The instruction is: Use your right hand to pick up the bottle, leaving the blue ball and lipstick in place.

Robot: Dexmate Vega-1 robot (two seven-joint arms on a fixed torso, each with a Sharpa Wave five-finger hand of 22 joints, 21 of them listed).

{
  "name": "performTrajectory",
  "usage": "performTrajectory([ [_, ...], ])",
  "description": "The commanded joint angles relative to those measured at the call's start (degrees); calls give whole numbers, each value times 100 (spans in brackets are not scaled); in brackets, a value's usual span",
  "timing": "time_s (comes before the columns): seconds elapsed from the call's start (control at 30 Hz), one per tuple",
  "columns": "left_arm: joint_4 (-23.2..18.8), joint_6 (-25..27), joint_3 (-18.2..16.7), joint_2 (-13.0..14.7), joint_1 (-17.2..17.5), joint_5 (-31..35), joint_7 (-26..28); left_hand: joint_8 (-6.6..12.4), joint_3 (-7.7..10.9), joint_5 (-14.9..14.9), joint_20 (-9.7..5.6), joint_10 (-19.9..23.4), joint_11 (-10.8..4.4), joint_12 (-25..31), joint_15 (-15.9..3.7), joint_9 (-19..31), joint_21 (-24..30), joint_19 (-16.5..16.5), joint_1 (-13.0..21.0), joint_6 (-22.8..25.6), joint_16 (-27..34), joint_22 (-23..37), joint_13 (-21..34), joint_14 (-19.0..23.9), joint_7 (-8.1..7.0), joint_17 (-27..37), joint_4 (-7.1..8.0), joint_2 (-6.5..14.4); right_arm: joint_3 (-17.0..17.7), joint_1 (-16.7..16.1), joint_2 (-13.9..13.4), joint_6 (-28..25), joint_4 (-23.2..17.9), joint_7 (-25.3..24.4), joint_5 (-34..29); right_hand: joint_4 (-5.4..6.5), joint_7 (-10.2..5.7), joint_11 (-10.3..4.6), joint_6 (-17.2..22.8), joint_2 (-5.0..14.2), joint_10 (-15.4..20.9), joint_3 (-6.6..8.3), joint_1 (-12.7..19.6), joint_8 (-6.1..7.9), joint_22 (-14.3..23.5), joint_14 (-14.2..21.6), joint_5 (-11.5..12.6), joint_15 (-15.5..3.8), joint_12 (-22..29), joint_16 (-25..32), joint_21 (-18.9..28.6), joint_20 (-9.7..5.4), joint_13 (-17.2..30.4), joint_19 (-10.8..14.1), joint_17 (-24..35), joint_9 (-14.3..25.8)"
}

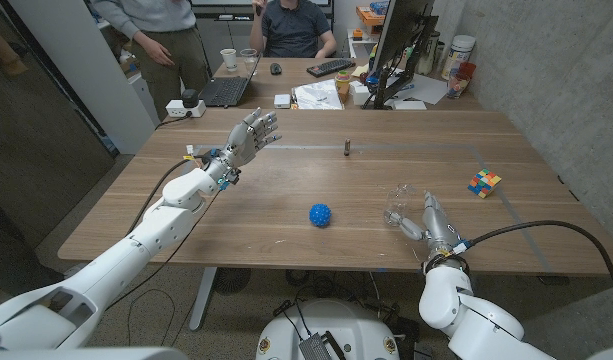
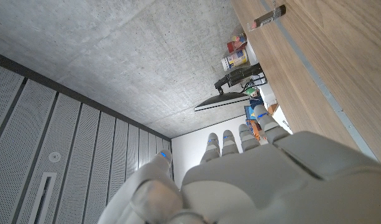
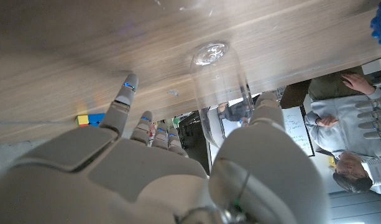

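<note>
A clear plastic bottle (image 1: 397, 206) stands on the wooden table (image 1: 286, 190) at the front right. My right hand (image 1: 427, 219) is right beside it. In the right wrist view the bottle (image 3: 219, 84) sits between the thumb (image 3: 266, 118), which is against its side, and the fingers (image 3: 125, 94), which are spread and apart from it. The blue spiky ball (image 1: 320, 215) lies to the left of the bottle. The small dark lipstick (image 1: 347, 147) stands further back, and the lipstick (image 2: 267, 15) also appears in the left wrist view. My left hand (image 1: 250, 136) is raised over the left of the table, fingers spread, holding nothing.
A colour cube (image 1: 484, 182) lies near the table's right edge, behind my right hand. A second desk at the back holds a laptop (image 1: 227, 88), a keyboard (image 1: 331, 67) and a monitor (image 1: 401, 40). Two people (image 1: 291, 25) are behind it.
</note>
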Motion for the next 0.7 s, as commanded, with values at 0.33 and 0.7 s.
performTrajectory([
  [0.33, 164, 18, 6, -6, -106, 11, -59, 26, -25, 29, 27, -27, -51, 36, -22, 10, -14, 37, -50, -38, 38, 27, 28, 5, 20, 7, 2, 386, 171, 88, -102, 2242, 847, -7, 935, -4, 74, 50, -170, -141, -161, -213, 94, -22, -1, -98, 150, 120, 13, 5, -120, 99, 35, -315, 35, 37],
  [0.7, 268, 45, 6, -19, -167, 12, -94, 24, -35, 36, 24, -24, -55, 37, -17, 10, -15, 41, -47, -46, 37, 27, 28, 3, 20, 7, 1, 392, 131, 319, -407, 3729, 1368, 746, 1361, 7, 35, 55, -38, -128, 156, -424, 153, 67, 39, 248, 326, 68, 156, 143, 4, 85, 51, -107, 47, 49],
])
